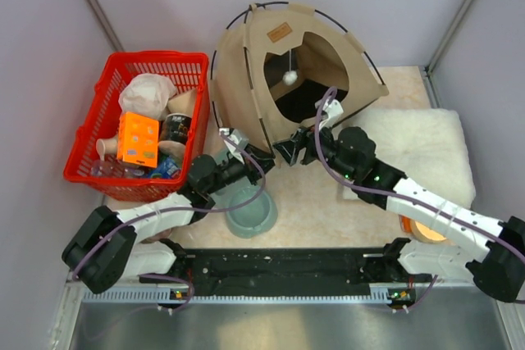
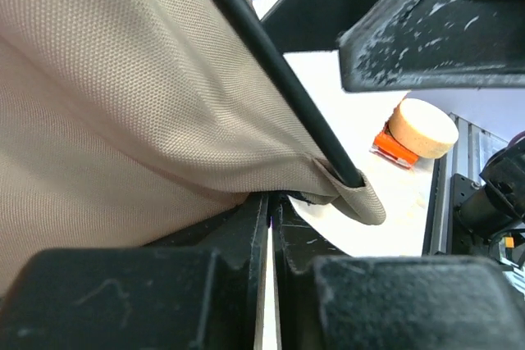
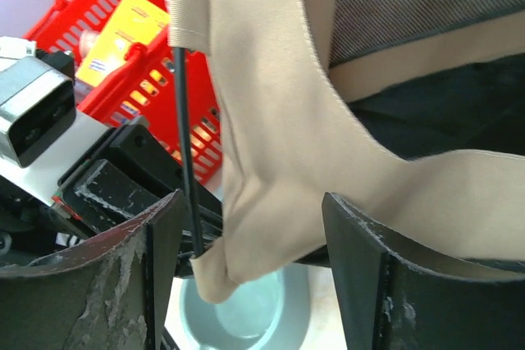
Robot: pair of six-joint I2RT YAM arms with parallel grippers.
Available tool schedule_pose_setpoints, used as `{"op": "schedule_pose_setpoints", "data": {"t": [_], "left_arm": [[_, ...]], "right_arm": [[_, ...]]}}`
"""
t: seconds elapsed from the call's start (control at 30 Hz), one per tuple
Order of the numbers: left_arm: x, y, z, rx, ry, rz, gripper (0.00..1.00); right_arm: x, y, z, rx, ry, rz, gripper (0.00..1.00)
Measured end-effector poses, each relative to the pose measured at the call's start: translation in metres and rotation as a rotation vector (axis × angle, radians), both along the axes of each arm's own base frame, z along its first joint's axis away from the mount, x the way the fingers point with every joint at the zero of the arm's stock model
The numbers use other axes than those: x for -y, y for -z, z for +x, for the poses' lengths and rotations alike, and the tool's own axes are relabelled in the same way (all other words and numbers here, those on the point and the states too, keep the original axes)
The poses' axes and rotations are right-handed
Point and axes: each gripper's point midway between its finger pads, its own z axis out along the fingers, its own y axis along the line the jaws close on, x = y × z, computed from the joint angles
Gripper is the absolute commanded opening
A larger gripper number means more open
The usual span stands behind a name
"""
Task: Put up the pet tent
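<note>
The pet tent [image 1: 246, 71] stands at the back centre, tan with thin dark poles, a brown label [image 1: 279, 32], a white pompom [image 1: 289, 76] and a dark doorway. My left gripper [image 1: 264, 153] is at its front bottom corner. In the left wrist view the gripper [image 2: 271, 202] is shut, its tips pinching the hem of the tan fabric [image 2: 123, 104] beside the pole [image 2: 279, 71] end. My right gripper [image 1: 289, 152] is open; in its wrist view the gripper [image 3: 250, 202] straddles the raised fabric corner [image 3: 271, 120] and pole [image 3: 184, 137] without touching.
A red basket [image 1: 107, 88] full of items stands left of the tent. A grey-green bowl [image 1: 250, 211] lies just below both grippers. A fluffy white cushion [image 1: 418, 145] lies at the right, with a beige roll on an orange base [image 1: 422, 231] near the right arm.
</note>
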Motion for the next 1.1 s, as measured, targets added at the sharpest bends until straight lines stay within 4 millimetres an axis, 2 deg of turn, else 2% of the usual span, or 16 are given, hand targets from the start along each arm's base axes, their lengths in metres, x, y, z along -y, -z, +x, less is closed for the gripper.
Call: {"op": "schedule_pose_setpoints", "data": {"t": [0.1, 0.2, 0.23, 0.27, 0.47, 0.53, 0.67, 0.77, 0.9, 1.0, 1.1], "left_arm": [[-0.002, 0.006, -0.001, -0.011, -0.005, 0.03, 0.46], [-0.006, 0.009, -0.001, -0.009, -0.019, 0.06, 0.64], [-0.008, 0.01, 0.0, -0.009, -0.03, 0.07, 0.76], [-0.01, 0.01, 0.0, -0.006, -0.041, 0.083, 0.98], [-0.031, -0.01, -0.002, 0.041, -0.121, 0.118, 0.99], [-0.038, -0.023, -0.001, 0.052, -0.158, 0.115, 0.99], [-0.046, -0.062, 0.005, 0.069, -0.224, 0.067, 0.99], [-0.042, -0.095, 0.018, 0.069, -0.257, 0.042, 0.98], [-0.022, -0.134, 0.048, 0.033, -0.274, 0.014, 0.92], [-0.008, -0.143, 0.067, -0.009, -0.28, 0.012, 0.84], [-0.003, -0.135, 0.087, -0.074, -0.326, 0.041, 0.7]], "right_arm": [[0.012, 0.001, 0.001, -0.019, 0.048, -0.029, 0.71], [0.024, 0.003, 0.004, -0.045, 0.108, -0.063, 0.72], [0.028, 0.004, 0.006, -0.055, 0.129, -0.073, 0.73], [0.031, 0.004, 0.007, -0.064, 0.147, -0.08, 0.73], [0.06, 0.0, 0.017, -0.11, 0.284, -0.091, 0.72], [0.068, -0.003, 0.018, -0.113, 0.318, -0.088, 0.7], [0.079, -0.008, 0.019, -0.13, 0.363, -0.095, 0.68], [0.088, -0.014, 0.021, -0.147, 0.406, -0.1, 0.66], [0.101, -0.026, 0.024, -0.159, 0.468, -0.088, 0.65], [0.107, -0.027, 0.024, -0.172, 0.496, -0.087, 0.65], [0.111, -0.021, 0.022, -0.194, 0.506, -0.106, 0.65]]}}
